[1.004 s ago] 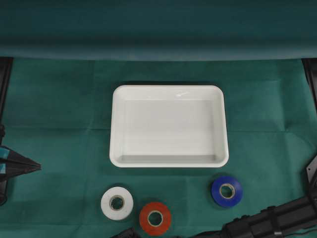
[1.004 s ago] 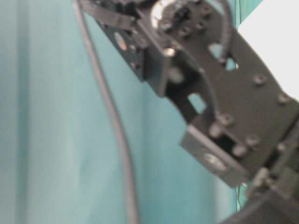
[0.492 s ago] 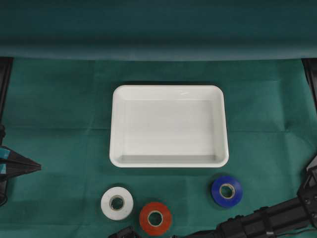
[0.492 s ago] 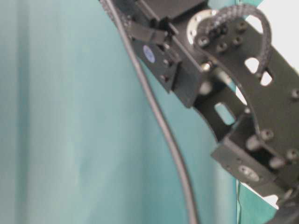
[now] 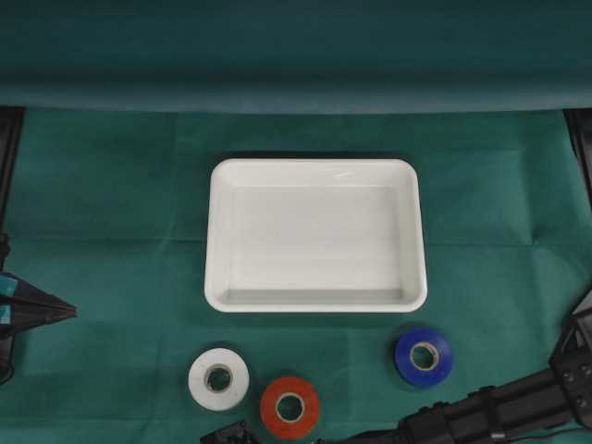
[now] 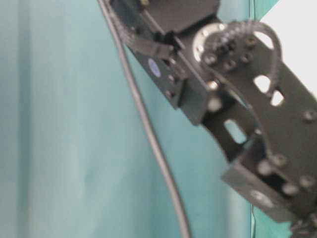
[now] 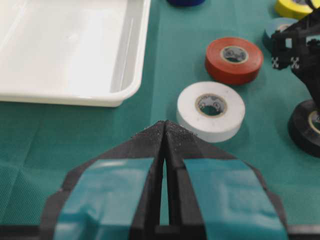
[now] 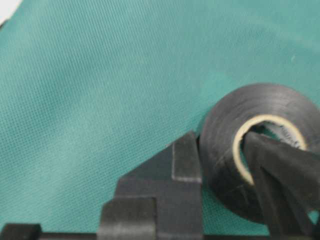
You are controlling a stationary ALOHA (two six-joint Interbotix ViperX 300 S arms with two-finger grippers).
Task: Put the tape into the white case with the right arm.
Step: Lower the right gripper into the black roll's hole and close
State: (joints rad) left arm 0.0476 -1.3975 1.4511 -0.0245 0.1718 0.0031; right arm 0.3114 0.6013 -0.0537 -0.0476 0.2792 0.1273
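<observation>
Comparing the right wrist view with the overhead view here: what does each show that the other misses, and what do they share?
Only the right wrist view shows the black tape roll, with the right gripper shut on its wall, one finger inside the core. Only the overhead view shows the white case, with nothing in it, and the white roll, red roll and blue roll. Both show the green cloth.
</observation>
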